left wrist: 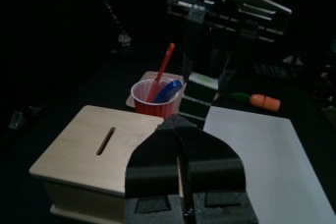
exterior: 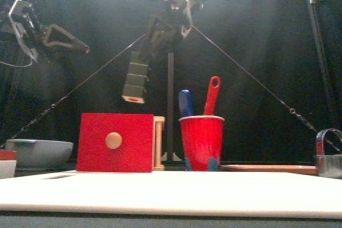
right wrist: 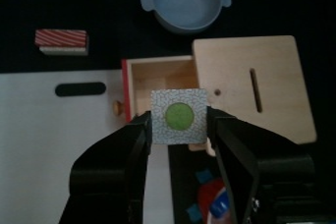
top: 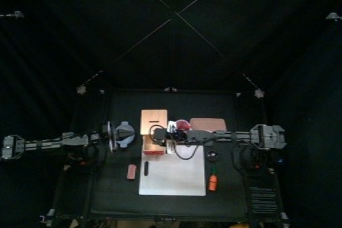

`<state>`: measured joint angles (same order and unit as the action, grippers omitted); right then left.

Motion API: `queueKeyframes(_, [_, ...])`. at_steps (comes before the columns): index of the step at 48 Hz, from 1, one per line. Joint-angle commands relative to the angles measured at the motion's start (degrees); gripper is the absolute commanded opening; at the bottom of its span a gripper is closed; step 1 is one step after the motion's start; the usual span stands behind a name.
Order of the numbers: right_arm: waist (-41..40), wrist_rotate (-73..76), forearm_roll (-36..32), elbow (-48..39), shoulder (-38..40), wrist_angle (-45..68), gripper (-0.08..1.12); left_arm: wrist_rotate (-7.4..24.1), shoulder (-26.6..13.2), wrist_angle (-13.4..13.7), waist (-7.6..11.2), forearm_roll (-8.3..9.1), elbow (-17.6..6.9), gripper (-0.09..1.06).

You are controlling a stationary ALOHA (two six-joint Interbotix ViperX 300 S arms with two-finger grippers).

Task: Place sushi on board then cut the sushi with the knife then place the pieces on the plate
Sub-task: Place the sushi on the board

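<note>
My right gripper [right wrist: 178, 120] is shut on the sushi roll [right wrist: 178, 116], a dark block whose pale end face has a green centre. It holds the roll in the air over the wooden box's open drawer [right wrist: 157, 76]. In the front view the roll [exterior: 135, 80] hangs high above the box's red drawer front [exterior: 114, 142]. The white board [top: 174, 177] lies bare at the table's front. The red cup [exterior: 201, 142] with a blue and a red knife stands beside the box. The pink tray [top: 210, 125] lies at the back right. My left gripper [left wrist: 180, 149] is shut and empty, hovering by the box's left side.
A blue-grey bowl [right wrist: 188, 0] sits left of the box. An orange toy carrot [top: 211, 182] lies just right of the board. A red striped toy [right wrist: 62, 39] lies left of the board. The metal cutter [exterior: 329, 142] stands at the far right.
</note>
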<state>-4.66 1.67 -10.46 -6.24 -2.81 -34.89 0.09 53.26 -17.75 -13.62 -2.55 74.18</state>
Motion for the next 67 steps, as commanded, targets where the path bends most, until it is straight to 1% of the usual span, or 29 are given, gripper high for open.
queueKeyframes(1, [1.7,0.0,-4.0,-4.0,6.2,0.5,0.62,0.0,-0.3,-0.5,-0.53,-0.09,-1.4,0.05])
queueKeyframes(9, [6.3,0.6,-12.4,-11.3,9.7,0.7,0.62,0.0,-0.3,-0.8,-0.79,-0.09,-1.9,0.05])
queueKeyframes(18, [10.6,6.7,-21.1,-16.1,10.0,0.6,0.62,0.0,-0.3,-2.0,-0.88,0.0,-2.6,0.05])
queueKeyframes(30, [16.0,24.1,-37.2,-21.9,9.5,-0.7,0.62,-0.4,-0.3,-3.6,-0.79,-0.09,-4.0,0.05])
queueKeyframes(34, [17.4,31.4,-40.7,-23.5,9.2,-1.1,0.62,-0.4,-0.3,-4.2,-0.53,-0.44,-4.0,0.05])
queueKeyframes(42, [20.8,46.1,-48.3,-25.1,7.3,-3.4,0.62,-0.4,-0.3,-4.9,-0.53,-2.11,-4.0,0.05])
queueKeyframes(46, [22.9,51.9,-51.5,-24.9,5.4,-5.9,0.62,-0.4,-0.3,-5.0,-0.53,-2.11,-4.0,0.05])
queueKeyframes(52, [24.8,56.3,-53.3,-24.2,2.5,-8.3,0.62,-0.2,-0.3,-4.9,-0.53,-2.2,-3.7,0.05])
queueKeyframes(62, [25.8,57.0,-51.5,-22.4,-1.1,-8.2,0.62,-0.4,-0.3,-5.0,-0.62,-2.2,-3.1,0.05])
queueKeyframes(67, [26.1,56.7,-51.2,-21.5,-2.5,-7.6,0.62,-0.4,-0.3,-4.9,-0.35,-2.2,-2.8,0.05])
